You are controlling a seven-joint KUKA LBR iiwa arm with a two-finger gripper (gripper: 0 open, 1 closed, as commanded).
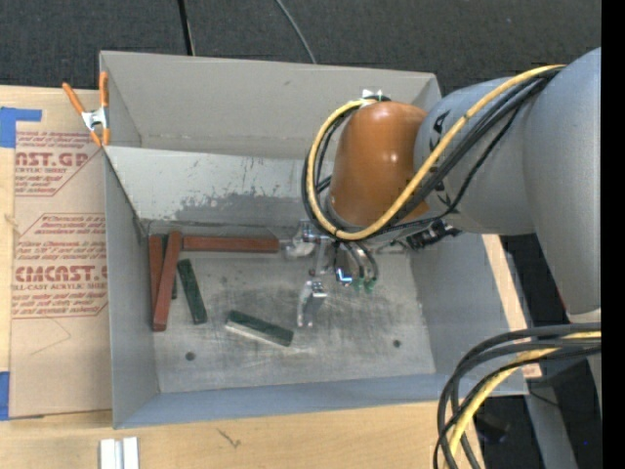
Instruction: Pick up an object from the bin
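One dark green flat bar (260,329) is lying flat on the bin (391,345) floor, slightly skewed, below and right of the long red-brown bar (230,245). A second green bar (191,291) is lying under the long bar's left end, beside two red-brown sticks (159,291) running top to bottom.

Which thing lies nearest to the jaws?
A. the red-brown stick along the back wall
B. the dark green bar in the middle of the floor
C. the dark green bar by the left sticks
B: the middle dark green bar lies just beside the jaws; the other bar and the red-brown sticks sit farther left.
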